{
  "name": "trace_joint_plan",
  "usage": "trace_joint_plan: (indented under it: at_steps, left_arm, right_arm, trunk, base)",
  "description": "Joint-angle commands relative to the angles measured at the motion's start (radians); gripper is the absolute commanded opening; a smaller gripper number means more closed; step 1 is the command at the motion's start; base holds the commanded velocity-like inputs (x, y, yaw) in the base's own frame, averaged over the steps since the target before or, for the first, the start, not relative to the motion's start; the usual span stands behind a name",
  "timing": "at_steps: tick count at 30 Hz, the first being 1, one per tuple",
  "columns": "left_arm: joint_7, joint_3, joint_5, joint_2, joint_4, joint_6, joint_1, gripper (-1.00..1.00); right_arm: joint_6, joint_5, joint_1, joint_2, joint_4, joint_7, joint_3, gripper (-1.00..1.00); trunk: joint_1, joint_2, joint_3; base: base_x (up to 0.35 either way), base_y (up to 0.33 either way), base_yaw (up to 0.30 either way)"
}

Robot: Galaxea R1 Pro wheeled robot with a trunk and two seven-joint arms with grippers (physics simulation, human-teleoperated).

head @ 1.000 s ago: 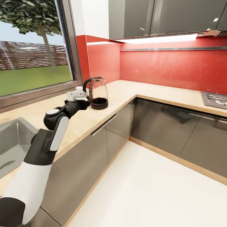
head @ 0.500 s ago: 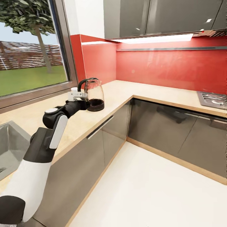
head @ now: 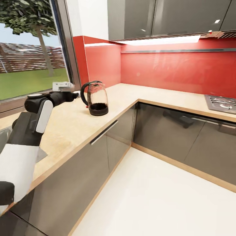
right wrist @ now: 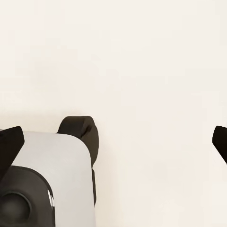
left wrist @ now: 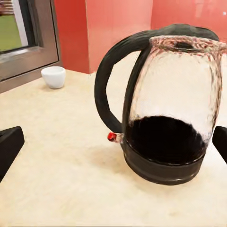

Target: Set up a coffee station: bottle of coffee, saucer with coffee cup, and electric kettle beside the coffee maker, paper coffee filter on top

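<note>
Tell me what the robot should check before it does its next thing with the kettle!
1. Electric kettle upright on the countertop: ok.
2. Left pincer open, with the kettle ahead between its fingertips: ok.
3. Left pincer touching the kettle: not ok, it is apart.
4. Coffee cup out of the way by the window: ok.
5. Coffee maker nearby: cannot tell.
6. Right pincer open and holding nothing: ok.

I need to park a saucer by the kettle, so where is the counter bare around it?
Bare countertop runs from the electric kettle to the red wall corner, and along the front edge above the cabinets. The window side is tighter: the left gripper sits there open, and the coffee cup stands by the window frame.
</note>
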Motion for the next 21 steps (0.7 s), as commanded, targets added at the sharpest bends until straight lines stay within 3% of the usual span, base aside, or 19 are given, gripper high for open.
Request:
trace_joint_plan:
  at_steps: [1, 6, 14, 21]
  left_arm:
    - [0.008, -0.002, 0.010, 0.002, 0.014, 0.003, -0.012, 1.00]
    - [0.008, -0.002, 0.010, 0.003, 0.104, 0.001, -0.083, 1.00]
    - [0.008, -0.004, 0.010, 0.005, 0.204, -0.012, -0.114, 1.00]
    - [-0.012, -0.012, 0.011, 0.019, 0.294, -0.143, -0.119, 1.00]
  right_arm:
    - [-0.007, -0.008, -0.002, 0.000, 0.005, 0.006, 0.009, 1.00]
    - [-0.007, -0.008, -0.002, 0.000, 0.005, 0.006, 0.009, 1.00]
    - [-0.007, -0.008, -0.002, 0.000, 0.005, 0.006, 0.009, 1.00]
    - [-0.007, -0.008, -0.002, 0.000, 0.005, 0.006, 0.009, 1.00]
  trunk:
    - [0.000, 0.000, -0.001]
    - [0.000, 0.000, -0.001]
    - [0.000, 0.000, -0.001]
    - [0.000, 0.000, -0.001]
  base:
    - [0.000, 0.000, 0.000]
    - [0.000, 0.000, 0.000]
    - [0.000, 0.000, 0.000]
    - [0.000, 0.000, 0.000]
